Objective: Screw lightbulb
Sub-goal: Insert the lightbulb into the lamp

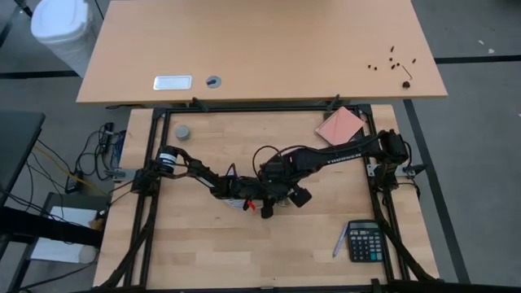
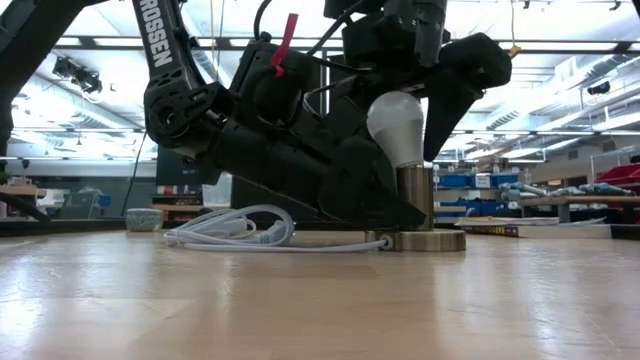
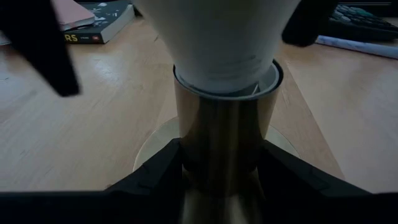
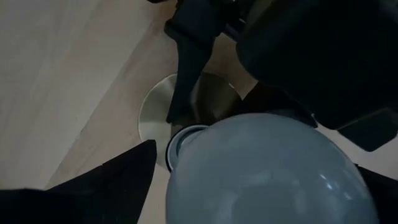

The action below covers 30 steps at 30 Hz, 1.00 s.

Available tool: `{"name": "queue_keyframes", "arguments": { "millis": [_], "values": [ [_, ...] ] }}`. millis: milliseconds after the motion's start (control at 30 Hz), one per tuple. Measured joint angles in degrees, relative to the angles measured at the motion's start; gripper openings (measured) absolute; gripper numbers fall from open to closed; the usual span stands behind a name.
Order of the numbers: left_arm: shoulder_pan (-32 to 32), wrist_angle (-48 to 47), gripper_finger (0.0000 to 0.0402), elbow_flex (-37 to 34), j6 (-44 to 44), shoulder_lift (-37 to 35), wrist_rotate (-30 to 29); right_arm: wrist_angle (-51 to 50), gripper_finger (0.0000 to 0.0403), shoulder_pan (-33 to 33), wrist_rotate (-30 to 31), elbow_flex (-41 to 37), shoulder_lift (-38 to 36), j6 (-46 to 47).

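Low view, nearest first: bare wooden table [image 2: 300,300], then the coiled white cable [image 2: 235,230] running to the flat round base disc [image 2: 425,241] of the brass socket [image 2: 415,195]. The lightbulb [image 2: 395,125] stands upright with its neck in the top of that socket, at the middle of the table. The left gripper [image 3: 217,168] lies low along the table and clamps the socket's metal barrel, one finger on each side, as the left wrist view shows. The right gripper [image 2: 425,110] hangs over the bulb from above, its fingers [image 2: 455,85] spread wide around the white glass; whether they touch it cannot be told. Farther off, the high view shows a calculator [image 1: 365,241] with a pen [image 1: 339,242] beside it near the right front corner, a pink notebook [image 1: 340,125] at the right rear, and a small grey puck [image 1: 183,132] at the left rear
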Motion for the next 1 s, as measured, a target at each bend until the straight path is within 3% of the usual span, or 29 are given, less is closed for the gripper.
{"name": "queue_keyframes", "arguments": {
  "millis": [600, 1000],
  "values": [
    [0.0, 0.0, 0.0193, 0.0, -0.9, 0.0, -0.4, -0.1, 0.0256, 0.0, 0.3, -0.2, 0.0, 6.7],
    [-0.1, 0.0, 0.0193, 0.0, -2.3, 0.1, -4.1, -0.9, 0.0263, -0.8, 0.7, -0.2, 0.0, 15.3]
  ]
}}
